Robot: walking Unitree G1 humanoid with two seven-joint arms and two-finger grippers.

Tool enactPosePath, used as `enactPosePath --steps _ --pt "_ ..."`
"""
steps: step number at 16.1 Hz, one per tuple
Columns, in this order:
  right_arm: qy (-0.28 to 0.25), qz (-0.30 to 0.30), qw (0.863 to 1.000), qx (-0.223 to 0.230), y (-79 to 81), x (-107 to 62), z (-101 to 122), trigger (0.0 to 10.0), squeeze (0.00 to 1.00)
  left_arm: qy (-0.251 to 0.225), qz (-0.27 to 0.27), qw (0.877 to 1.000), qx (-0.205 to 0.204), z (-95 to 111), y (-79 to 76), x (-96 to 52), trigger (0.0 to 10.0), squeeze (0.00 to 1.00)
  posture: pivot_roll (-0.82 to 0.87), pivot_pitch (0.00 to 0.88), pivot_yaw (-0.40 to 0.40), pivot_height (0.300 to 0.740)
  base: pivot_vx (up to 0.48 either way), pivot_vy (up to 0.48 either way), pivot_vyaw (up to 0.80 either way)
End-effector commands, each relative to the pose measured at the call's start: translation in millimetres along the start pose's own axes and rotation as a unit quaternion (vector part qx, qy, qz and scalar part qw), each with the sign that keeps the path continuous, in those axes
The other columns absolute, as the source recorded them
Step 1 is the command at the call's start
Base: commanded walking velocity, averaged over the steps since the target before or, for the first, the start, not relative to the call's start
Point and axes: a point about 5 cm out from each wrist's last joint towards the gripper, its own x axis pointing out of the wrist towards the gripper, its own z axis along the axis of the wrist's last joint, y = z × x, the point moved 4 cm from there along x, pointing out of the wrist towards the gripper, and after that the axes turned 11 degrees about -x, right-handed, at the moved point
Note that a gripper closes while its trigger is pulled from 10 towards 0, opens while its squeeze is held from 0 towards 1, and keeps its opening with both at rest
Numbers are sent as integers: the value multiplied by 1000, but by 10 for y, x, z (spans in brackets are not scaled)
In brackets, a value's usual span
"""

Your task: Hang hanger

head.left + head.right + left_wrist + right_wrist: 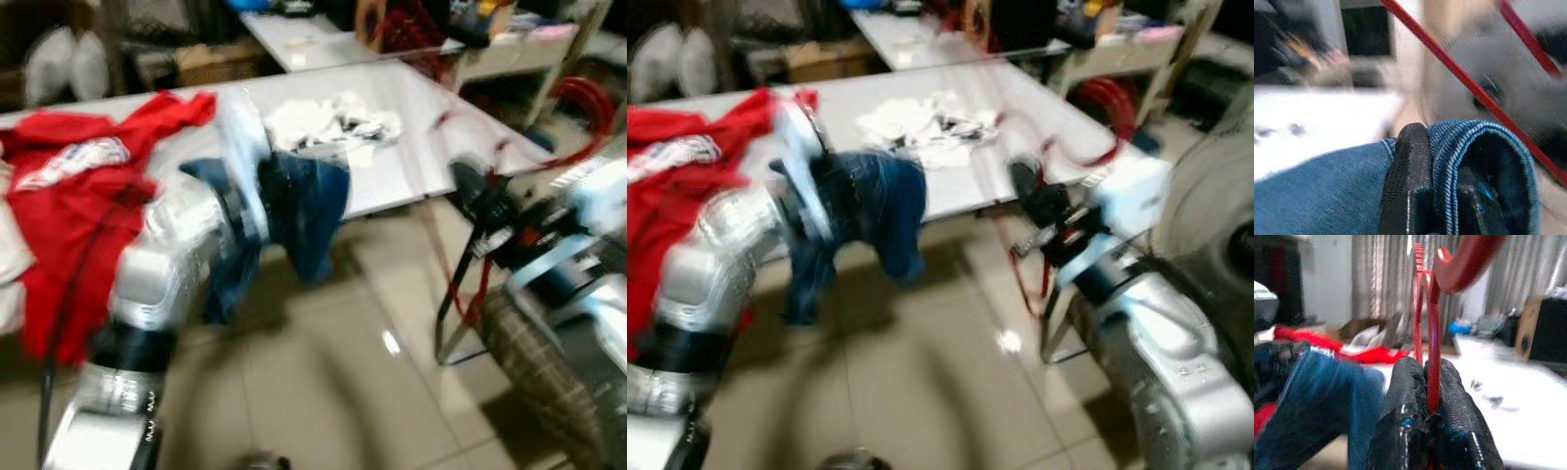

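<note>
The left end effector (1435,196) is sitting in the middle of the left eye view, its black fingers (1406,186) pinching closed on a fold of the blue denim jeans (299,211), which are drooping from it toward the tiled floor (323,392) just in front of the counter's near edge. The right end effector (1427,401) is reaching in from the right of the frame, its two fingers pressing together on the thin stem of the red hanger (1432,333); in the right wrist view the hanger's hook is curving across the top of the frame, and in the right eye view the red frame (1024,264) is trailing downward below the end effector, well apart from the jeans. Behind both arms the pale counter (411,147) is running across the upper half of the frame, carrying a red garment (69,186) that is spilling over its edge on the left and a white printed cloth (333,122) lying crumpled near the centre. The head views are blurring heavily.
</note>
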Motion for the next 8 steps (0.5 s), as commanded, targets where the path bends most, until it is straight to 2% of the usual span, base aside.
enactPosePath --steps 1,2,3,4,5,6,8 --pt "-4 18 1000 3 52 16 25 10000 0 5 -19 999 26 98 -53 19 0 0 -51 0 39 740 0 0 0" --pt "34 49 998 17 142 -67 -137 10000 0 94 -34 995 16 -363 -111 -69 0 0 -51 0 32 740 0 0 0" --pt "66 63 996 26 191 -127 -276 10000 0 132 -34 991 5 -595 -138 -125 0 0 -51 0 29 740 0 0 0" --pt "110 75 990 38 249 -233 -472 10000 0 164 -28 986 -21 -825 -190 -201 0 0 -48 0 20 740 0 0 0" --pt "131 75 988 42 267 -290 -573 10000 0 172 -26 984 -42 -901 -228 -232 0 0 -45 0 16 740 0 0 0" --pt "183 96 976 64 395 -468 -792 10000 0 216 -41 972 -85 -1149 -397 -381 0 0 -43 0 9 740 0 0 0" --pt "211 113 967 81 494 -564 -888 10000 0 227 -32 968 -99 -1250 -438 -439 0 0 -38 0 -3 740 0 0 0"
